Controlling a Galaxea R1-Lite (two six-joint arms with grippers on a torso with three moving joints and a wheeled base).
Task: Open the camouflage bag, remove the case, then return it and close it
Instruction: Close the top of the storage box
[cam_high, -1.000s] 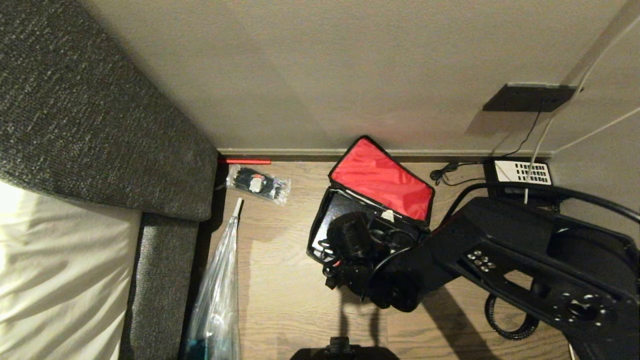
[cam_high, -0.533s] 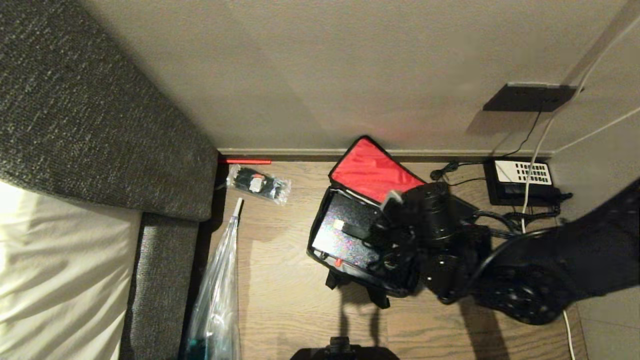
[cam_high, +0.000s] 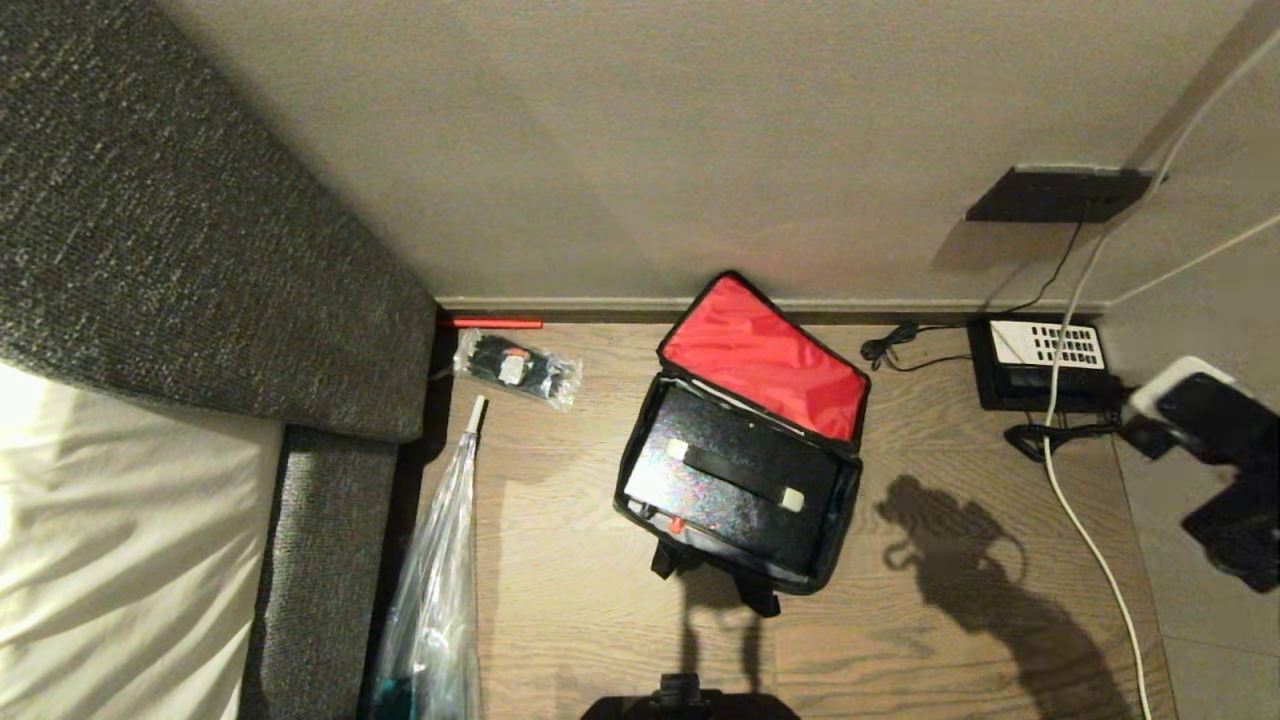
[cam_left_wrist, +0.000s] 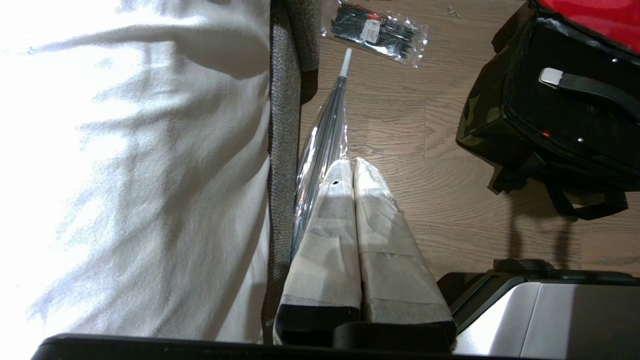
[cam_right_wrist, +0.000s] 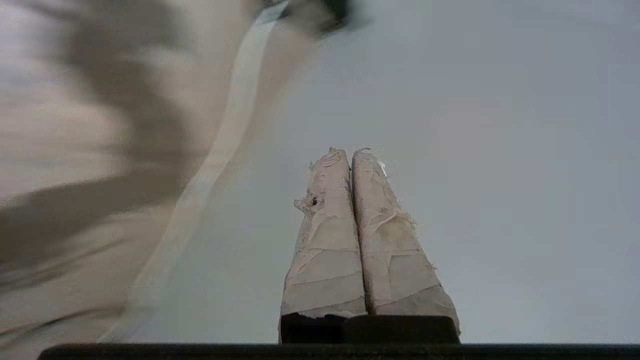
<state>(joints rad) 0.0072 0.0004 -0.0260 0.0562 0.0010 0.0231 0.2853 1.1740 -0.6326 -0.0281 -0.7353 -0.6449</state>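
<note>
Off by the wall, my right gripper (cam_right_wrist: 351, 152) had fingers together, empty, clear of the camouflage bag (cam_high: 640, 470) because the case (cam_high: 735, 480) sat inside, lid open.

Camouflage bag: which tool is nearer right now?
Right, likely. Left tool, shut, hangs beside the clear umbrella, with the camouflage bag off to the right. Right tool, shut, is off by the right-hand wall, facing it.

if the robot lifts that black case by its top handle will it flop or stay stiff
The case looks like a hard flat-sided box, so it should probably stay stiff. Its long handle runs across the middle of the lid, so it likely hangs fairly level. The soft bag fits closely round it and may drag along.
</note>
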